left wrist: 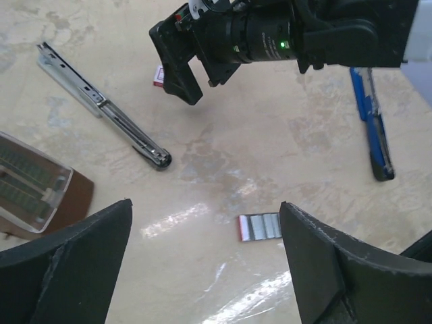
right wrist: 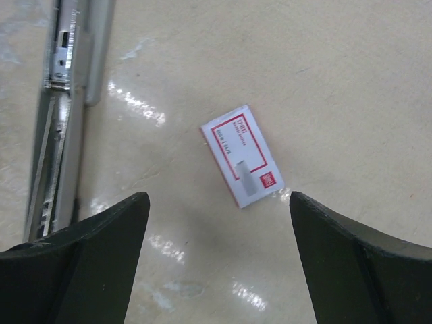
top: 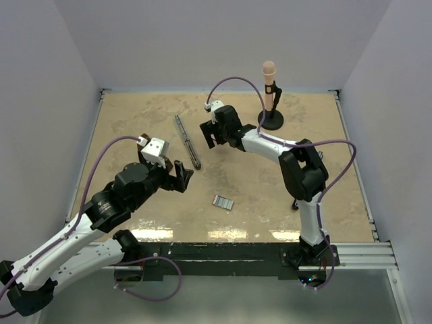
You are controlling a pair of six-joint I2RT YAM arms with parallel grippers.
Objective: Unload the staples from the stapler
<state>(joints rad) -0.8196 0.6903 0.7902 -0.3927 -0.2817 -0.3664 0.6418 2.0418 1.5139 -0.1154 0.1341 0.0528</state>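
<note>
The staples [top: 223,202] [left wrist: 260,227], a small flat ridged silvery strip, lie on the table in front of the arms. My left gripper [top: 181,175] [left wrist: 206,206] hovers open above the table with nothing between its fingers; the strip sits well below the gripper. The stapler [top: 186,142] [left wrist: 101,108] [right wrist: 64,115] lies unfolded in a long thin line at the back left. My right gripper [top: 208,136] [right wrist: 219,196] is open and empty over the table, right of the stapler.
A small red-and-white box [right wrist: 241,155] [top: 208,106] lies just ahead of the right gripper. A pink-tipped stick on a black round stand [top: 270,101] stands at the back. A blue tool [left wrist: 373,128] lies by the right arm. A clear-and-brown object [left wrist: 34,189] shows at the left.
</note>
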